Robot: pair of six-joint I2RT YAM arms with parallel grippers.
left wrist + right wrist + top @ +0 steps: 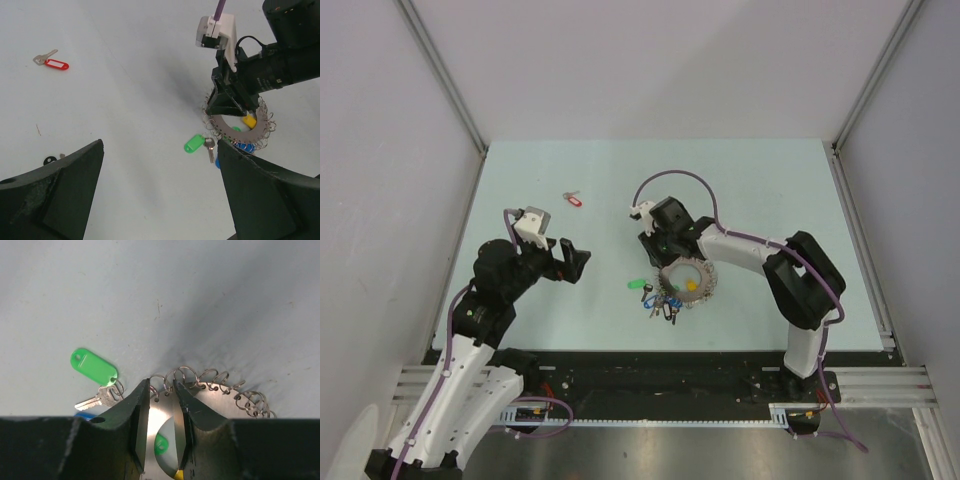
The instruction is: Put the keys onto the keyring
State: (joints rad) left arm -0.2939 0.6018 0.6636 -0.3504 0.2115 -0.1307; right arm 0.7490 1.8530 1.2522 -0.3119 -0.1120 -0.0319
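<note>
The keyring [687, 280] is a flat silvery hoop edged with small wire loops, with blue tags at its near side and green and yellow ones in its hole. My right gripper [665, 262] sits on its far rim. In the right wrist view the fingertips [142, 390] stand a narrow gap apart over the keyring's plate [215, 395], with wire loops between them. A green-tagged key [638, 286] lies just left of the hoop and shows in both wrist views [194, 143] [93, 366]. A red-tagged key [573, 200] lies farther back. My left gripper [570, 262] is wide open and empty, left of the green key.
A small key with a black tag [49, 160] lies by my left gripper's left finger. The red key also shows in the left wrist view [55, 63]. White walls with metal rails [450, 90] enclose the pale green table [750, 180].
</note>
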